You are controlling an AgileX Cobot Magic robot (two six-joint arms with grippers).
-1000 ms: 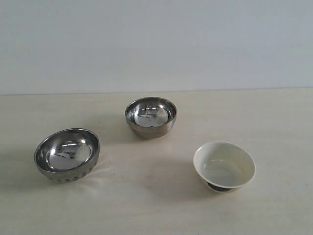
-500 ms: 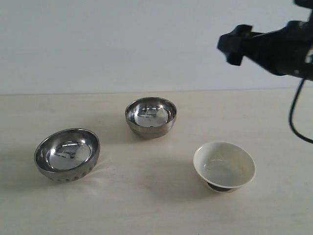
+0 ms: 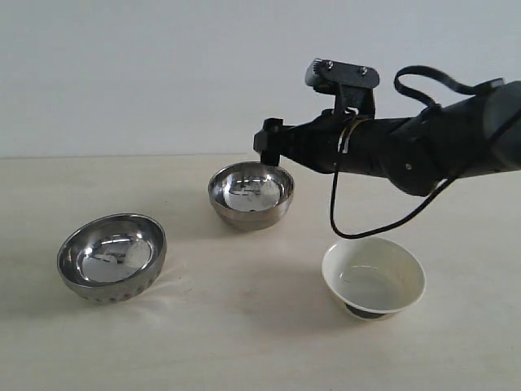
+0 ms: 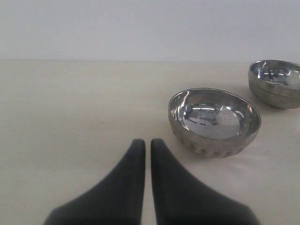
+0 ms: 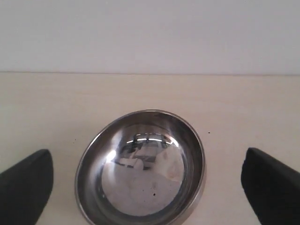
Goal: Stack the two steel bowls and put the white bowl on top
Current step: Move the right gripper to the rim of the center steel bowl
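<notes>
Steel, plain and mirror-bright, the smooth steel bowl [image 3: 251,194] stands upright on the pale table [image 3: 244,350] just above the centre of the exterior view. The right gripper [image 3: 270,142] hangs over its far rim, reaching in from the right of the frame on a dark arm. In the right wrist view this pincer [image 5: 146,156] is spread wide. Its two dark fingers [image 5: 26,187] sit at the lower left and lower right corners, with the smooth steel bowl [image 5: 143,168] centred between them and touching neither.

The dimpled steel bowl [image 3: 112,257] rests at the lower left of the exterior view, well apart from the first. The white bowl [image 3: 374,277] stands at the lower right, beneath the arm and its looping cable, upright on its dark foot.

In the left wrist view the left gripper [image 4: 146,143] is pressed together with only a thin slit between its fingers, gripping nothing. The dimpled steel bowl [image 4: 214,121] lies to the right of its tips, apart from them. The smooth steel bowl [image 4: 276,83] sits at the right edge.
</notes>
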